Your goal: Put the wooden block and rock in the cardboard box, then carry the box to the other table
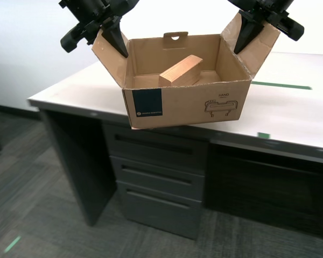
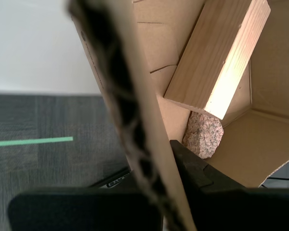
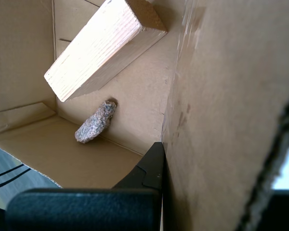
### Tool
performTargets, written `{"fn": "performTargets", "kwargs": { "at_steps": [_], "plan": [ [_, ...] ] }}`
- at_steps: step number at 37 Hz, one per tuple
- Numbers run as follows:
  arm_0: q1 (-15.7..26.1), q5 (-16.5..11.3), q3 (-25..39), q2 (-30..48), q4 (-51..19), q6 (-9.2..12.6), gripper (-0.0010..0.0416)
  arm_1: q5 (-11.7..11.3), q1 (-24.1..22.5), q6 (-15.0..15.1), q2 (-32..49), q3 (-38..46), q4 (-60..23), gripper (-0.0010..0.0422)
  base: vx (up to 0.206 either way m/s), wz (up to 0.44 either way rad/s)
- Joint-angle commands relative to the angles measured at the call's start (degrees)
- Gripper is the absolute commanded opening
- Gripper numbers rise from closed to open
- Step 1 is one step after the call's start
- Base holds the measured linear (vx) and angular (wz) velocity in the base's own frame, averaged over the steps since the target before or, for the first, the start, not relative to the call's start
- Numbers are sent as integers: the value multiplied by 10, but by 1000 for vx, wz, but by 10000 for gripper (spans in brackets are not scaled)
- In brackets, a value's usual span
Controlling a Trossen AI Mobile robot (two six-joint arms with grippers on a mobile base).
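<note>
The box [image 1: 185,102] hangs just off the front edge of the counter [image 1: 290,107], held up by its two side flaps. The wooden block [image 1: 181,71] lies tilted inside, with the rock [image 3: 95,122] on the box floor beside it. My first hand [image 3: 156,166] is clamped on one flap, and my second hand [image 2: 178,159] is pinching the other flap.

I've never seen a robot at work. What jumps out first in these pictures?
A cardboard box held up by its side flaps, one black gripper pinching the flap at the exterior view's left, another the flap at its right. Inside lie a wooden block and, in the wrist views, a small rock. Behind stands a desk with dark drawers.
</note>
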Motion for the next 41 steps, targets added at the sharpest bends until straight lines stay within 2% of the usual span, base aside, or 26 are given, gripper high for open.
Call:
{"fn": "performTargets", "kwargs": {
  "at_steps": [1, 3, 6, 13, 25, 29, 33, 38, 41],
  "plan": [
    [2, -2, 1, 0, -3, 11, -1, 4, 0, 13, -3, 1, -4, -1, -89, 421],
    [2, -2, 1, -1, -12, 28, -1, 5, 0, 19, -5, 1, -11, -1, -88, 420],
    [2, -2, 1, -2, -24, 40, -1, 11, 0, 32, -7, 1, -17, -1, -84, 422],
    [3, -2, 1, -4, -25, 49, -1, 12, 1, 54, -8, 1, -25, -1, -79, 418],
    [7, -2, 0, -5, -27, 38, -1, 12, 1, 54, -9, 1, -56, -1, -44, 384],
    [7, -2, 0, -5, -37, 34, -1, 12, 0, 39, -9, 1, -56, -1, -4, 339],
    [8, -2, 1, -5, -37, 27, -1, 12, 0, 38, -9, 1, -59, -1, 4, 340],
    [8, -1, 0, -5, -33, 28, -1, 12, 0, 49, -9, 1, -56, -1, 8, 341],
    [9, -2, 0, -5, -34, 38, -1, 12, 0, 52, -9, 1, -54, -1, 7, 357]
  ]
}}
